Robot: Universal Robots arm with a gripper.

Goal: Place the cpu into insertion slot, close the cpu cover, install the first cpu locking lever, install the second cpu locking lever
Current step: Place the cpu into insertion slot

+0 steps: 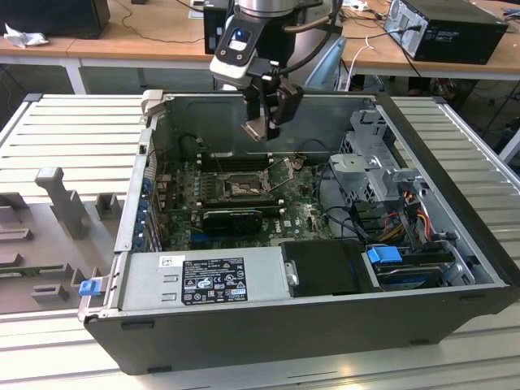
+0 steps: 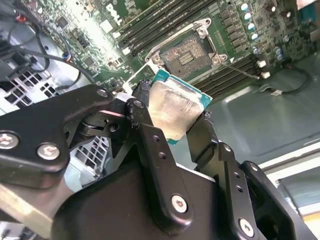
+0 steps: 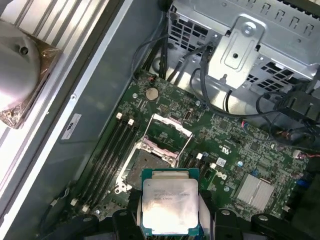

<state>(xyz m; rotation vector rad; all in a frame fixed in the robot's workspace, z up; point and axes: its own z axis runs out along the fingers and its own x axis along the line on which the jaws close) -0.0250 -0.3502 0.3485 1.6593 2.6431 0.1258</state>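
Hovering with the cpu point(image 3: 170, 202) pinched flat by its edges in the hand point(image 1: 266, 122), slot point(image 3: 146, 165) open below, cover point(image 3: 172, 127) raised beyond; best lowered level, corners matched, released without pressing.

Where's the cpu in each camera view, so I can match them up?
Exterior view: cpu in the claw, raised above the insertion slot.
Second wrist view: cpu clamped in the claw, beside that slot.
First wrist view: cpu in the claw, beside that slot.
Shared landmark: the insertion slot.
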